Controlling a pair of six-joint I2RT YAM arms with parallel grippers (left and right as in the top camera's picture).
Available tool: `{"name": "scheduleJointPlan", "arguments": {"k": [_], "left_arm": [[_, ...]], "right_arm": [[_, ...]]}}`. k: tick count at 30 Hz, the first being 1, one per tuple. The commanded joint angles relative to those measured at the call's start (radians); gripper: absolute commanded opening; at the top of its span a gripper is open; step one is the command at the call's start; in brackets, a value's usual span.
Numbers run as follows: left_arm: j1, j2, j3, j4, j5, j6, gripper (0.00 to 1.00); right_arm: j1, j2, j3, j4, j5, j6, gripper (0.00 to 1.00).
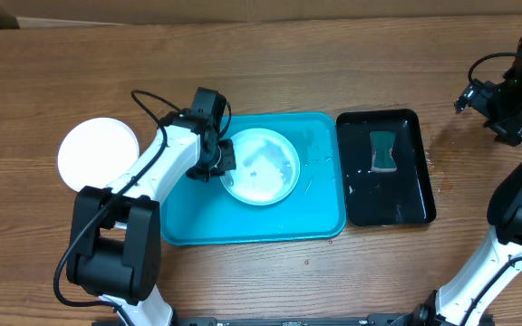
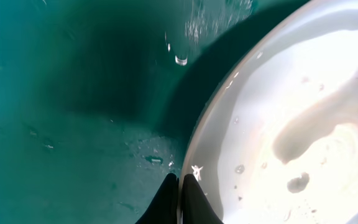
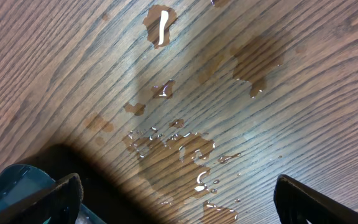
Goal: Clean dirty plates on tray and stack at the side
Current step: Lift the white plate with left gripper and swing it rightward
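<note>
A pale blue plate (image 1: 259, 167) with wet smears lies on the turquoise tray (image 1: 315, 213), near the tray's middle. My left gripper (image 1: 217, 159) is at the plate's left rim, and its fingers are shut on that rim. In the left wrist view the two fingers (image 2: 180, 198) are pinched together at the edge of the plate (image 2: 291, 124), over the tray floor (image 2: 73, 124). A white plate (image 1: 98, 151) lies on the table left of the tray. My right gripper (image 1: 495, 101) is open and empty at the far right, and its fingers (image 3: 179, 193) are above wet wood. No yellow-green plate is in view.
A glossy black tray (image 1: 415, 195) stands right of the turquoise tray with a green sponge (image 1: 384, 150) in it. Water puddles (image 3: 185, 149) lie on the table near the black tray's corner (image 3: 17, 186).
</note>
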Motion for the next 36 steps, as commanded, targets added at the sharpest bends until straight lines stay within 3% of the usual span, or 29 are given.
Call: {"name": "scheduleJointPlan", "arguments": {"k": [1, 11, 23, 30, 36], "left_arm": [[-0.018, -0.003, 0.05, -0.015, -0.061, 0.022, 0.04], [-0.039, -0.003, 0.15, -0.041, -0.069, 0.039, 0.04], [-0.053, -0.003, 0.377, -0.176, -0.043, 0.074, 0.04], [-0.182, -0.003, 0.465, -0.153, -0.079, 0.065, 0.04], [-0.355, -0.002, 0.486, -0.054, -0.247, 0.043, 0.04]], "right_arm": [[0.0, -0.027, 0.022, 0.003, 0.0, 0.005, 1.0], [0.0, -0.027, 0.022, 0.003, 0.0, 0.005, 1.0], [0.0, -0.027, 0.022, 0.003, 0.0, 0.005, 1.0], [0.0, -0.027, 0.022, 0.003, 0.0, 0.005, 1.0], [0.0, -0.027, 0.022, 0.003, 0.0, 0.005, 1.0]]}}
